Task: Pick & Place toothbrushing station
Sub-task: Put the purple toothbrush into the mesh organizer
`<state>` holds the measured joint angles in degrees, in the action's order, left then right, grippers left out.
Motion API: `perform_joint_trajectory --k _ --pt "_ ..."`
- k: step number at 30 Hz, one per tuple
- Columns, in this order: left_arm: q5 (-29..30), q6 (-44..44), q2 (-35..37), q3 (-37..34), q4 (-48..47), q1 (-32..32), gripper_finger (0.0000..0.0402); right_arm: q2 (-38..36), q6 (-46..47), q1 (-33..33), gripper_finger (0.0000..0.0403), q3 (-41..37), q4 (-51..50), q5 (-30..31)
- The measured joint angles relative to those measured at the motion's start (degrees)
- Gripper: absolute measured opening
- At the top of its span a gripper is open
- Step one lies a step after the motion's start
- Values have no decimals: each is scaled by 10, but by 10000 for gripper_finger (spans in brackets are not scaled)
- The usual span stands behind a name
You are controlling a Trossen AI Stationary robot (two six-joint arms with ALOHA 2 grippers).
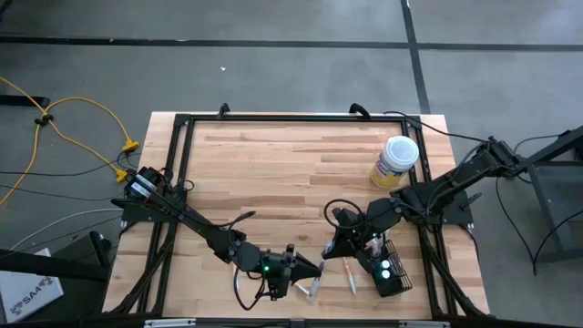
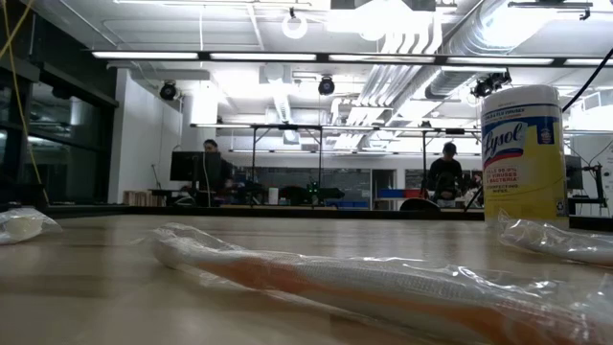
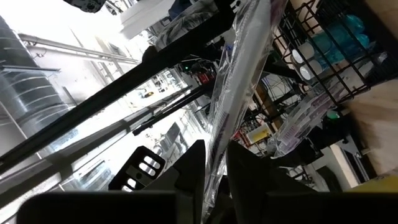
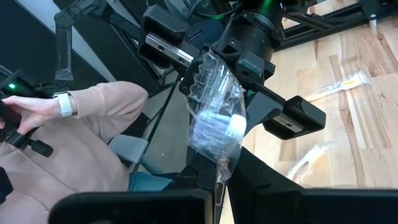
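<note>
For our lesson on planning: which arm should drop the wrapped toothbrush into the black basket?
Right, probably: the right gripper sits beside the basket with the wrapped toothbrush reaching it; the left gripper, shut on it, is farther away.

The high view looks straight down on the whole wooden table [image 1: 273,173]. The low view sits at tabletop level, facing the far room, and shares the Lysol canister [image 2: 522,153] [image 1: 395,161]. Both wrist views look closely past their fingers.

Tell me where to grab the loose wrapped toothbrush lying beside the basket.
Likely best: grip the loose toothbrush at mid-handle, from straight above, jaws across its narrow width. It lies flat on the table, long and thin, beside the basket.
</note>
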<state>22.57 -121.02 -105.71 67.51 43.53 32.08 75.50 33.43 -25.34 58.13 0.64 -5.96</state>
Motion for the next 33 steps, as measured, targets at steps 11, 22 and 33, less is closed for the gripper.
perform_joint_trajectory --k 11,22,33 --pt "9 9 0 0 0 0 57 0 23 0 8 0 -1 -2" --pt "31 11 0 0 0 5 58 0 26 0 8 0 -2 -4" --pt "32 11 0 0 0 5 58 0 39 -9 8 0 -5 -6"
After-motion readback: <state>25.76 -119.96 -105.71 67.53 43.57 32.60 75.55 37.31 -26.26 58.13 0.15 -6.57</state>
